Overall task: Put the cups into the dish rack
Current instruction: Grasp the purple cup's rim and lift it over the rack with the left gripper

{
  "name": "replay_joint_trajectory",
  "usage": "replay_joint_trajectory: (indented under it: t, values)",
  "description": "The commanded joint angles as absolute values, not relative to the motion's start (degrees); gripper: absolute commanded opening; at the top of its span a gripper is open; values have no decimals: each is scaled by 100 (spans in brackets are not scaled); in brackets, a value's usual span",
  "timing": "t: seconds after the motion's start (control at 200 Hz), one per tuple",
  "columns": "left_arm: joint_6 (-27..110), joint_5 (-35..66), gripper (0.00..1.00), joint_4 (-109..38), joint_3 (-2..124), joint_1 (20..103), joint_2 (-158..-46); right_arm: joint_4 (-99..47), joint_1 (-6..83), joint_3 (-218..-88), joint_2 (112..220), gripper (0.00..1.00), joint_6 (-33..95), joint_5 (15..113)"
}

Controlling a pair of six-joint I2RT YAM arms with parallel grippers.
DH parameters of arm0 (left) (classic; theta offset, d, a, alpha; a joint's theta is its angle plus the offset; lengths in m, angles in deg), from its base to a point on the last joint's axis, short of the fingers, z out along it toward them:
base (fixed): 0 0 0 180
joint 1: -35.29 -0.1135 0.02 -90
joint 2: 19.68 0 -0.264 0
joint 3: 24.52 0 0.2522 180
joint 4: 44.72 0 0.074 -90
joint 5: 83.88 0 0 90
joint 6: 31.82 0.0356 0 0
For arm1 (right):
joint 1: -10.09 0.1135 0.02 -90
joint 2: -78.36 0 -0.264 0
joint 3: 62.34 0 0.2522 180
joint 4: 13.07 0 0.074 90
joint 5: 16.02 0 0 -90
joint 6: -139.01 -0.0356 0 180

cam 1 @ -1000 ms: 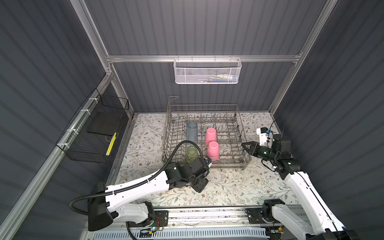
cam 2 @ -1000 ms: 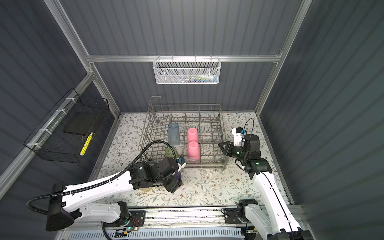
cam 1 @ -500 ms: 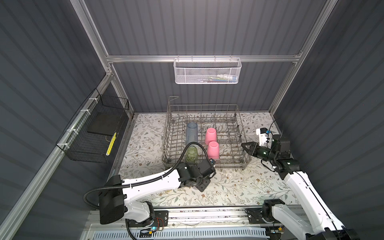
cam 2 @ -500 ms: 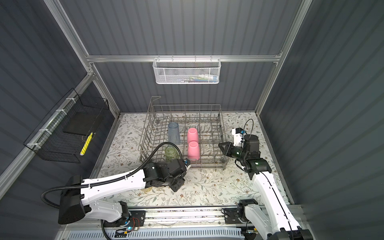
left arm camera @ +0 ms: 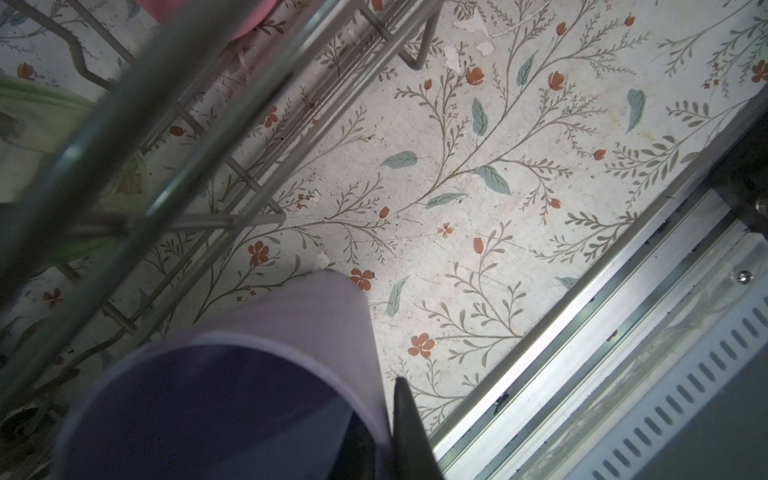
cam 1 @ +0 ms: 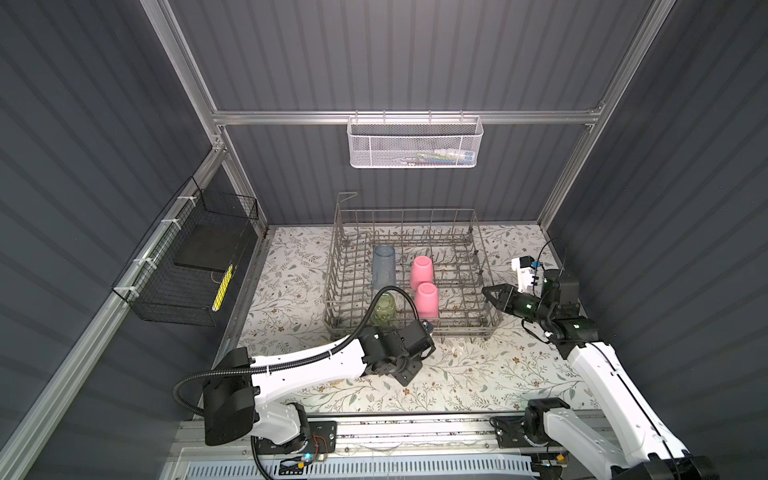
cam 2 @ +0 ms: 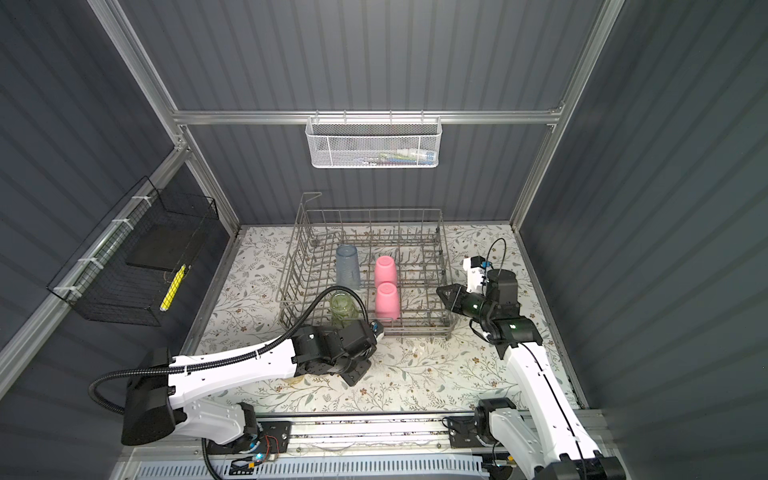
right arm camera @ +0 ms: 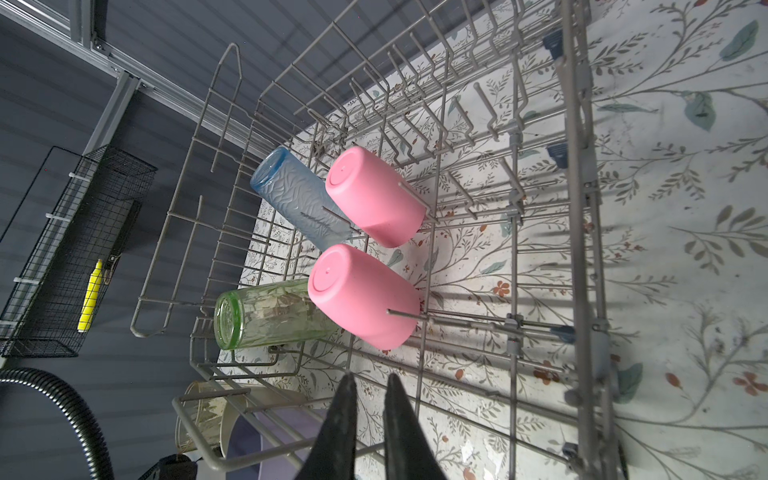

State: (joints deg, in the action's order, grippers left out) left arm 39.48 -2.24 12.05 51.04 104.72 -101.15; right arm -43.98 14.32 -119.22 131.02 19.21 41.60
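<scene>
**Lavender tumbler pinched at the rim**

Top views: the large grey wire dish rack [cam 1: 332,270] holds four cups [cam 1: 427,301].
Left wrist: the left gripper [left arm camera: 380,424] pinches the opaque lavender plastic tumbler [left arm camera: 291,316] by its wall at the rim, just outside the rack. We judge it light, stiff and slick.
Right wrist: the right gripper [right arm camera: 370,380] is narrowly parted and empty.

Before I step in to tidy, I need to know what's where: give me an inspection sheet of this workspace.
Surface: floral table, chipped.
Job's things: dish rack holds blue-grey cup, two pink cups, green cup; lavender cup, beige cup, yellow cup outside it.
Clutter: nothing seen.
Grippers: left gripper, jaws shut on lavender cup's rim; right gripper, jaws slightly apart, empty, beside rack.
Cables: black hose arcs by rack's front; thin cable loops at right wrist.
Surroundings: white mesh basket on back rail; black wire basket with yellow marker on side wall.
</scene>
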Motion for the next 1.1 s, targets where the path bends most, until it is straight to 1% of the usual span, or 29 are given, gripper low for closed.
replay_joint_trajectory:
  t: [0.0, 0.19, 0.36, 0.535, 0.735, 0.896, 1.006, 1.096]
  values:
    - [3911, -67, 6, 1466, 5564, 10614, -10189, -4318, 1461, -11855, 13039, 17, 1897, 4129]
    - [4003, 353, 4, 1748, 6188, 10701, -10036, -4345, 1457, -11923, 13026, 17, 1876, 4044]
    - [4194, 787, 5, 2060, 6625, 10701, -9741, -4371, 1464, -12021, 12934, 17, 1846, 4002]
    - [4414, 1197, 7, 1909, 6912, 10696, -9225, -4399, 1457, -12158, 12899, 18, 1843, 3952]
    - [4576, 1108, 7, 1235, 6957, 10695, -8613, -4093, 1461, -12189, 12848, 18, 1624, 3627]
    - [4824, 1078, 7, 493, 6943, 10667, -8281, -3575, 1457, -12211, 12820, 19, 1308, 3008]
    - [4988, 1107, 7, 45, 6782, 10534, -8064, -3153, 1457, -12212, 12770, 19, 1108, 2505]
    - [5075, 1298, 7, -384, 6564, 10250, -7876, -2791, 1461, -12137, 12714, 20, 848, 2271]
